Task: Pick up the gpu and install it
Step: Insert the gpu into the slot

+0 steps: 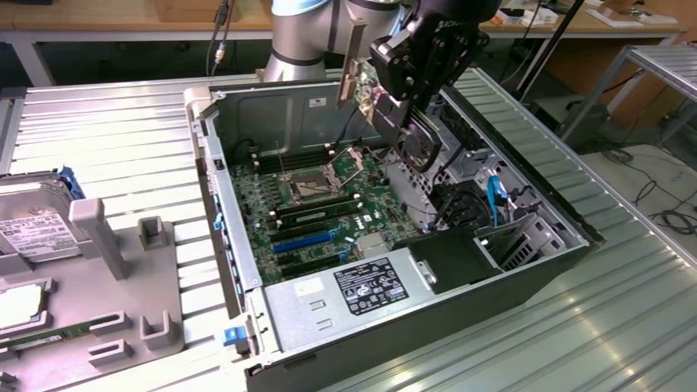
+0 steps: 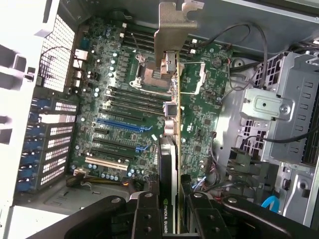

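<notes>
**Card clamped in the claw, over the open case**

Your gripper [image 1: 414,110] is clenched on the gpu [image 1: 419,151]. You will find the card at about one o'clock from the middle of the exterior view, standing on edge above the motherboard [image 1: 316,196] inside the open computer case [image 1: 544,269]. Its silver bracket [image 1: 351,80] rises at about ten o'clock from the fan, near the case's rear wall. The blue slot [image 1: 299,241] lies at seven o'clock from the card, apart from it. In the wrist view the black fingers [image 2: 144,219] pinch the card edge-on. The hard drive [image 1: 33,224] sits at nine o'clock, outside the case.
</notes>
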You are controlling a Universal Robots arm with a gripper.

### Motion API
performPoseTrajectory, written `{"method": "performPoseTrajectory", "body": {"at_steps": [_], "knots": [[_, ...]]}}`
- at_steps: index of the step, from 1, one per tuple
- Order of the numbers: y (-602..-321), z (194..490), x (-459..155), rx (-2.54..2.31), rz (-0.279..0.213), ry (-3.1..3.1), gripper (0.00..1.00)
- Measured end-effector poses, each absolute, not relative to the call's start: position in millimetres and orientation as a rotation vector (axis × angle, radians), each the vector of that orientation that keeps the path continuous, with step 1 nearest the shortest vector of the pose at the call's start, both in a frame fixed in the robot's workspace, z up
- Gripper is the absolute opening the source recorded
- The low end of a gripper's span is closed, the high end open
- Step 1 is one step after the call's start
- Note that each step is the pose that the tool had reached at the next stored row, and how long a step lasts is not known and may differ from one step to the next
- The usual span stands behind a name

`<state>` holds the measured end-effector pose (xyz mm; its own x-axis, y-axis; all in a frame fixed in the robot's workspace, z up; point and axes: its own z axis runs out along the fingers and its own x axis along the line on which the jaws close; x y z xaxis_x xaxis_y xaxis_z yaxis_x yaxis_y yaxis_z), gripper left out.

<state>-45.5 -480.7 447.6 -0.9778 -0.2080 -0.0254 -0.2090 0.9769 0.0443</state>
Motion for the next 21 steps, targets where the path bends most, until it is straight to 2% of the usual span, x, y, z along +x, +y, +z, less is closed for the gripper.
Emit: {"method": "performPoseTrajectory", "body": {"at_steps": [21], "knots": [[-480.7, 447.6, -45.5, -0.439, 0.074, 3.091, 0.27]]}}
